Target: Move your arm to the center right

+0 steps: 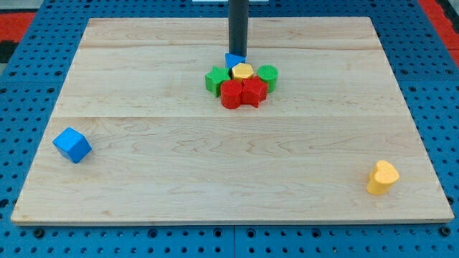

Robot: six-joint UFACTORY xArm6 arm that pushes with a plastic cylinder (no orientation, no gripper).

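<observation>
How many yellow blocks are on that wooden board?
2: one yellow block in the cluster near the view's top, below my tip; another yellow block alone at the bottom right.

Wood board (143, 179) w/ central block cluster (242, 82), blue cube (72, 145) left, yellow block (382, 177) right.

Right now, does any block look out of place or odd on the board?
Two do: the blue cube and a yellow block lie alone near the bottom corners, far from the cluster by my tip.
</observation>
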